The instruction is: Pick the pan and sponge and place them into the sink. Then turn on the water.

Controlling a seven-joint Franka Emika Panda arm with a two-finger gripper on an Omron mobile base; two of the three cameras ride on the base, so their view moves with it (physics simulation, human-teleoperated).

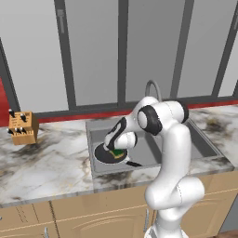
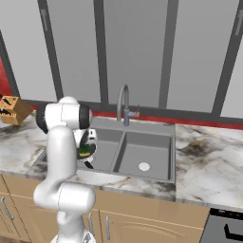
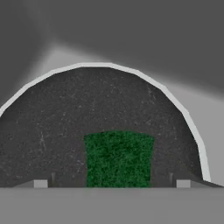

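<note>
Round dark frying pan (image 3: 65, 127) lies in the grey double-basin sink (image 1: 186, 135), small green sponge (image 3: 118, 159) on it — between our gripper's (image 3: 111, 183) parted fingers. We judge the placing nearly done — next: lift clear, then reach the curved grey faucet (image 2: 122, 102).

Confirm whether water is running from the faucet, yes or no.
No: in the right base view the gooseneck faucet stands over the sink with no stream below its spout.
</note>
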